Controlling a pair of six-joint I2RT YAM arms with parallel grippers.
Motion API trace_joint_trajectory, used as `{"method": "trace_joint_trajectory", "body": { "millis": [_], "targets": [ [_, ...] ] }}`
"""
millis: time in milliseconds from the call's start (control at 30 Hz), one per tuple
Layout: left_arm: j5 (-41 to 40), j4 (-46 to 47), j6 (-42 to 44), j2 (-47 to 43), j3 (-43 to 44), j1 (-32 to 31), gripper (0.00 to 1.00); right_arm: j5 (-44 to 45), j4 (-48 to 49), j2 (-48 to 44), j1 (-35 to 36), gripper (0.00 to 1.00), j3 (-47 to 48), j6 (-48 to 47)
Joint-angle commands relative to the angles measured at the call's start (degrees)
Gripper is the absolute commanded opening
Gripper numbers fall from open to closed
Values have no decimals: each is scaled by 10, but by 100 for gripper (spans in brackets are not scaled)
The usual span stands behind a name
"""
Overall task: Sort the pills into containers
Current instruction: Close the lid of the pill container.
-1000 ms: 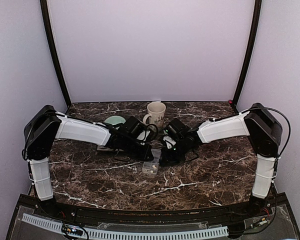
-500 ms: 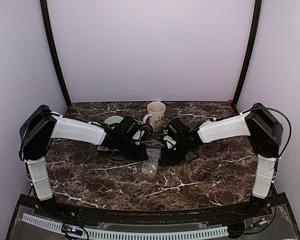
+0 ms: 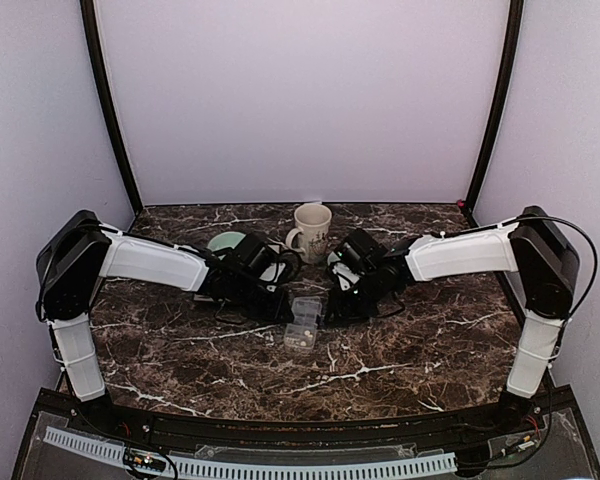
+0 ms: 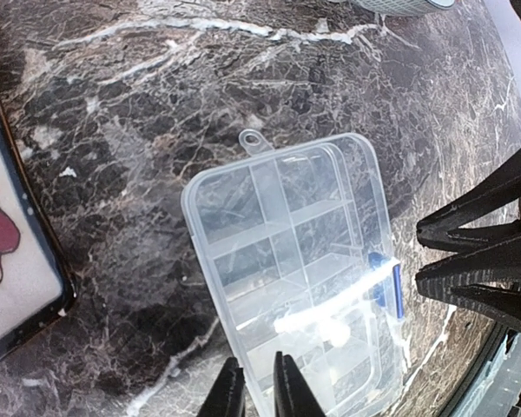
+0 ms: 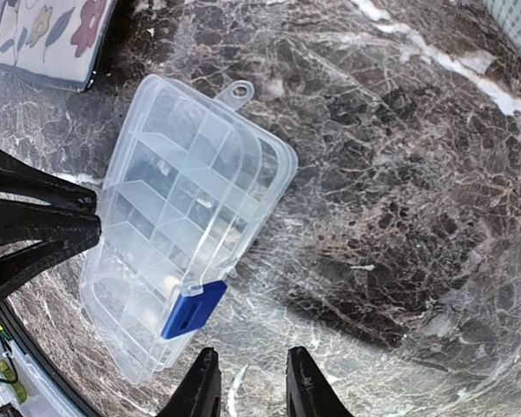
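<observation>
Clear plastic rectangular pill box [image 3: 302,322] lies flat at the centre of the dark marble-pattern bench [image 3: 410,350], lid down. Its long axis runs roughly 12 to 6 o'clock in the top view. The hang tab [image 4: 253,141] is at the 12 o'clock end, and the blue latch [image 5: 191,311] is on the 3 o'clock long side.

A few small whitish pills [image 3: 298,337] show inside the compartments at the 6 o'clock end. They are too small to count.

Left gripper [image 4: 259,395] is at the box's 9 o'clock edge with only a narrow slit between the fingers. The box rim runs through that slit, and I can't tell whether it is pinched or just under the tips.

Right gripper [image 5: 253,387] is at the 3 o'clock side, just beside the latch. Its fingers are clearly apart with only bare bench between them, holding nothing.

Cream ceramic mug [image 3: 313,228] stands at 12 o'clock from the box, well apart from it. A pale green bowl [image 3: 227,241] sits at about 10 o'clock, partly behind the left arm. A flat white flower-print card with a dark border [image 5: 52,35] lies on the bench near the tab end, not touching the box.
</observation>
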Motion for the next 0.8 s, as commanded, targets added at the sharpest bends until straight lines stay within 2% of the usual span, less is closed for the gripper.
{"method": "trace_joint_trajectory", "body": {
  "millis": [0,300,767],
  "targets": [
    [16,3,-1,-6,-3,3,13,1,-12,-15,-4,28,26,9],
    [18,5,1,-9,-1,3,13,-19,-19,4,-4,39,51,16],
    [23,2,1,-5,10,3,13,-18,-53,34,5,40,89,17]
  ]
}}
